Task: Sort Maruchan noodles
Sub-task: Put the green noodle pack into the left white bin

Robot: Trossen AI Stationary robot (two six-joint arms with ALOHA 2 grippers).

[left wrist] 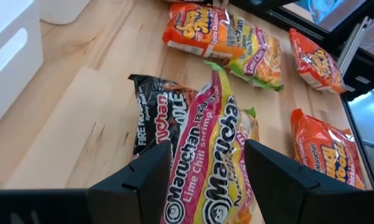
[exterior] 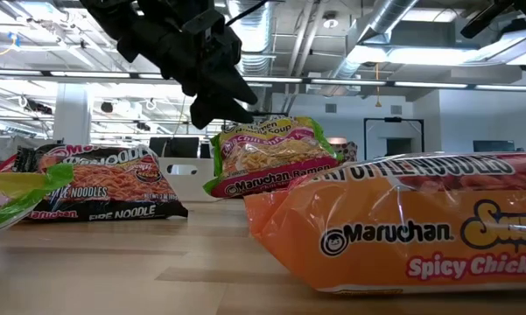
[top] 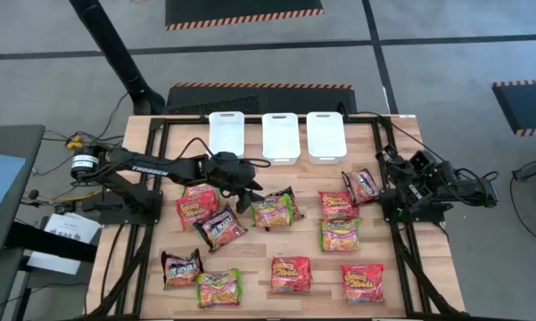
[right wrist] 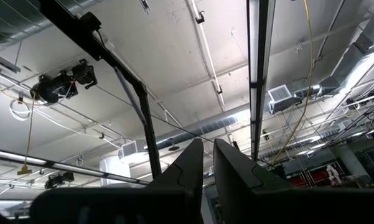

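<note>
We see the left gripper [top: 250, 189] reaching toward the table's centre, its fingers spread on either side of a green-edged Lime Chili Shrimp packet [left wrist: 208, 155] without visibly squeezing it; in the low view that packet [exterior: 271, 157] sits tilted just under the dark gripper [exterior: 214, 83]. A black Fire packet [left wrist: 150, 118] lies tucked against it at its 12 o'clock, partly beneath it, crowding that side.

From above, the other Maruchan noodles are scattered across the wooden table [top: 143, 134]: a red-orange packet [top: 196, 203] and a black one [top: 219, 226] at the gripper's 7 o'clock; a black packet [top: 182, 267] and a green-edged one [top: 218, 288] near the front edge; orange packets [top: 291, 274] [top: 363, 282] at 5 o'clock; a green-edged packet [top: 340, 234] and an orange one [top: 337, 203] toward 3 o'clock; a dark packet [top: 362, 185] beside the right arm.

Three white tubs [top: 280, 135] stand in a row at 12 o'clock.

The right gripper [right wrist: 208, 163] waits at the table's right edge, pointed at the ceiling, fingers nearly pressed together with a thin gap.
</note>
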